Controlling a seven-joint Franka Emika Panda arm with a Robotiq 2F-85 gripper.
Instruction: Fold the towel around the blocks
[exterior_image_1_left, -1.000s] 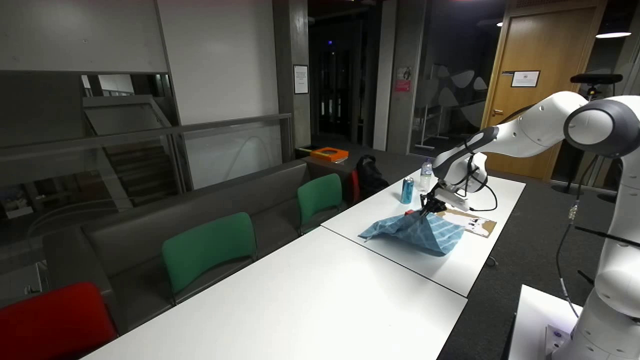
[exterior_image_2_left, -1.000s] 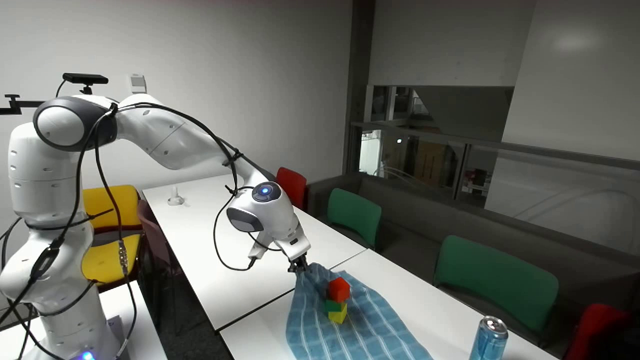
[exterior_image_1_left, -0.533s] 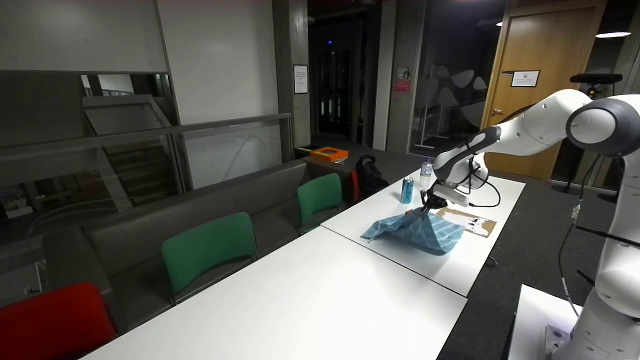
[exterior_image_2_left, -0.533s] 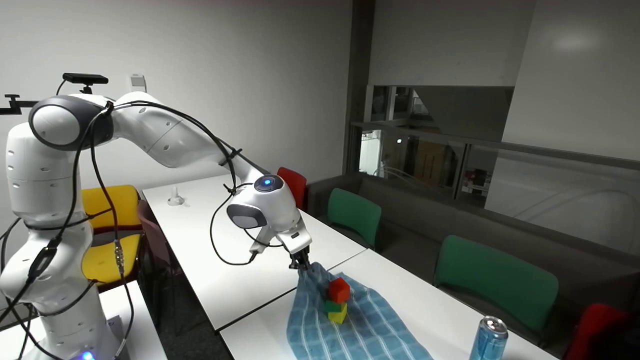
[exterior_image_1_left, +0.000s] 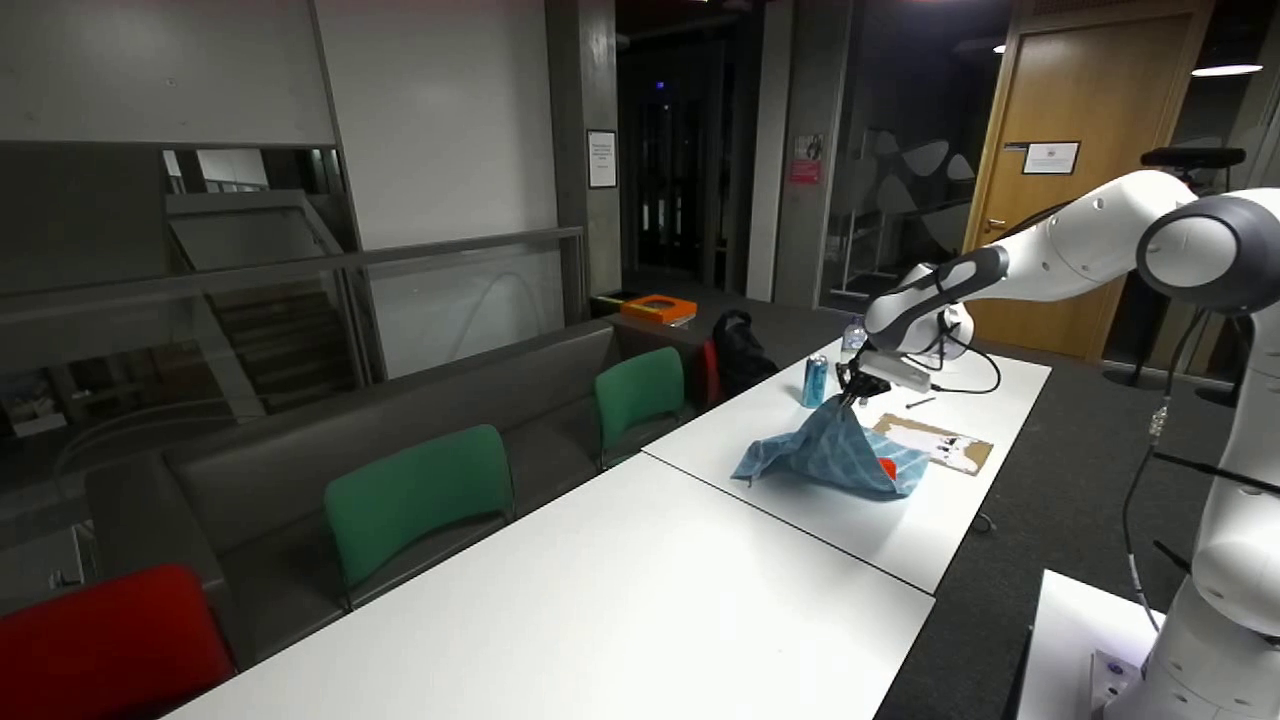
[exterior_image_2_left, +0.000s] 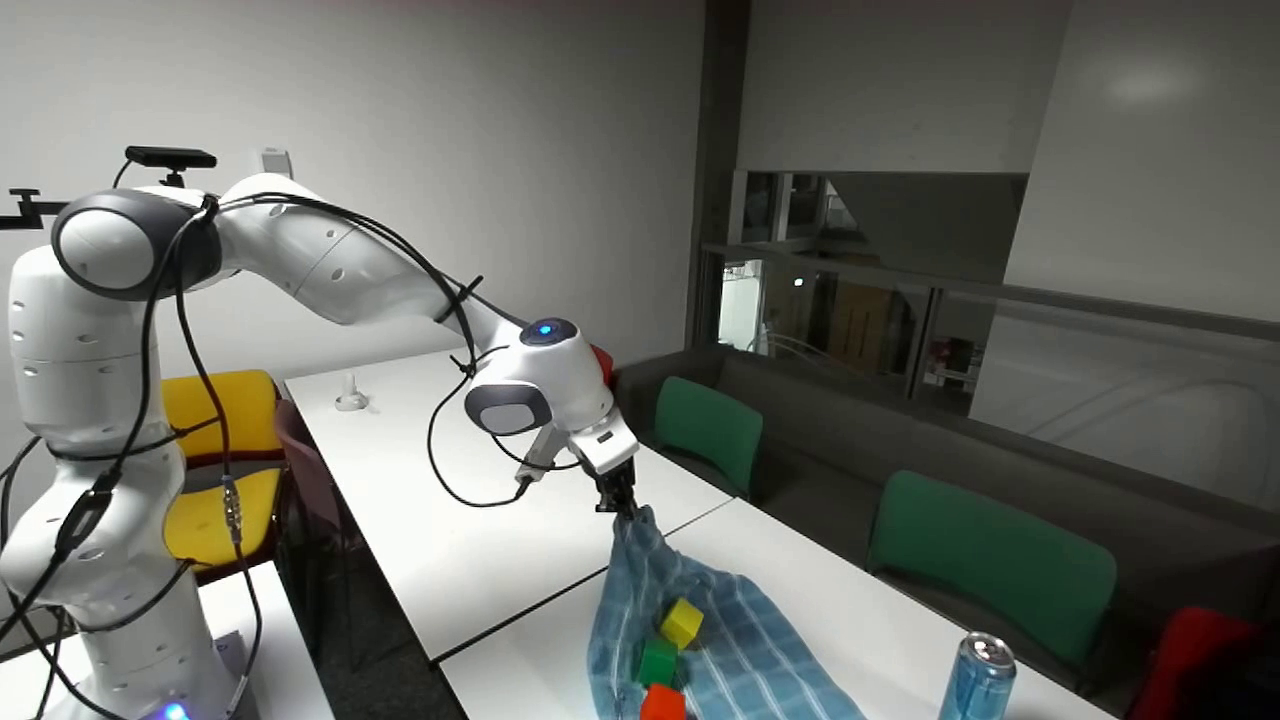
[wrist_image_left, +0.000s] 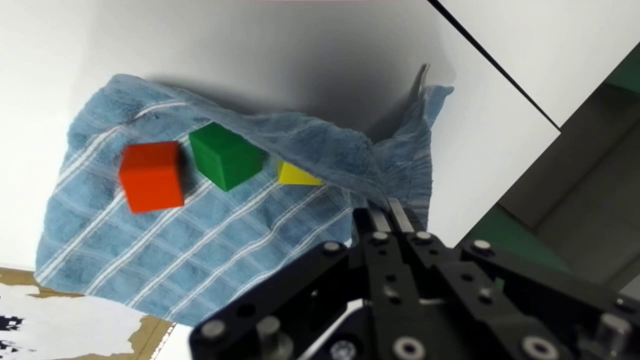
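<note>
Lifting the towel higher could tip the red block, at left in the wrist view, off its edge, since the towel slopes down toward that block. The towel spreads leftward from the pincer, which clenches its raised part just right of centre; the yellow block lies nearest, then the green block.

Desk: near edge against second desk, in an exterior view.
Towel: on desk, between that edge and card; topmost part at gripper.
Blocks, three: in a row on towel, end one partly behind its fold in wrist view.
Card: near right long edge.
Can: near left long edge.
Bottle: behind can, toward far left corner.
</note>
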